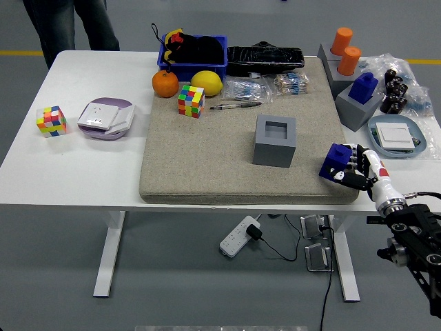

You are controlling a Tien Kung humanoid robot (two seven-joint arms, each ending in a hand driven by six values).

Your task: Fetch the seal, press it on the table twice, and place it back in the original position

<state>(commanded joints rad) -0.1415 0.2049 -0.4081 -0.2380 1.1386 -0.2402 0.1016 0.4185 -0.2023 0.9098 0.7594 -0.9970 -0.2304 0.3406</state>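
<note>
A blue seal (335, 163) is held at the front right corner of the beige mat (207, 152), low on or just above its surface. My right hand (353, 169) is shut on the seal, fingers wrapped round its right side. The grey holder block (275, 141) with an empty square hole stands on the mat to the seal's left. My left hand is out of view.
A second blue seal (363, 87) sits in a grey holder at the right, behind it two orange seals (345, 49). A plate (396, 136), bags, pens (236, 105), a Rubik's cube (191, 101), fruit and a blue bin (193, 49) lie around. A person stands at the far left.
</note>
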